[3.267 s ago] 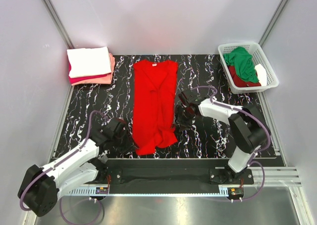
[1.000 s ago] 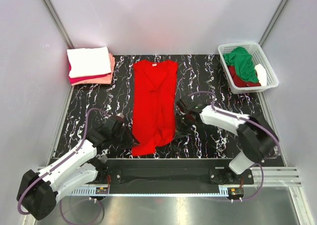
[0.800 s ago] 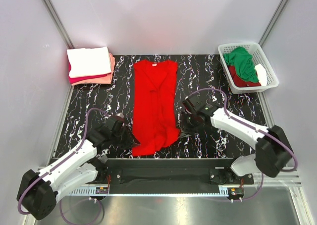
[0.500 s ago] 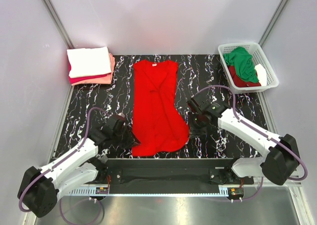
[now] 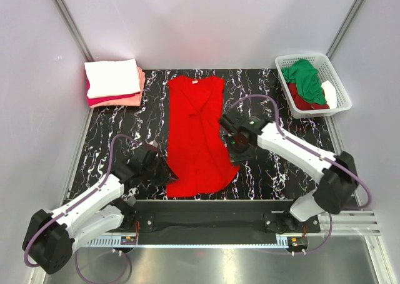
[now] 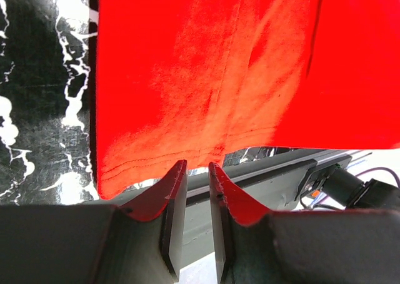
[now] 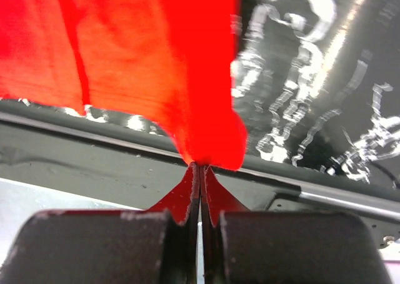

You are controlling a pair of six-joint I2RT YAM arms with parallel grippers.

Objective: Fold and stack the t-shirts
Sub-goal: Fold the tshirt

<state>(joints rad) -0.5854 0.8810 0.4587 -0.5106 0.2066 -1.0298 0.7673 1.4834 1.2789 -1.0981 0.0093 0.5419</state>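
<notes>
A bright red t-shirt (image 5: 195, 127) lies lengthwise mid-table, collar and small white label at the far end. My right gripper (image 5: 235, 157) stands at its near right edge, shut on a bunched fold of the red cloth (image 7: 206, 140), the jaws (image 7: 200, 166) pressed together. My left gripper (image 5: 164, 172) sits by the near left hem corner. In the left wrist view its jaws (image 6: 197, 165) stand slightly apart with nothing between them, and the stitched hem (image 6: 156, 162) lies just past the tips. Folded t-shirts (image 5: 112, 77) are stacked at the far left, white over crimson and salmon pink.
A white lattice basket (image 5: 299, 57) at the far right holds green (image 5: 305, 77), dark red and white cloth. The black marbled mat (image 5: 125, 134) covers the table. The metal rail (image 5: 212, 221) carrying the arm bases runs along the near edge. Grey walls close in the sides.
My right gripper drew the near right hem corner out to the right, spreading the bottom of the shirt, then swung back toward the shirt with the cloth. The left arm hardly moved.
</notes>
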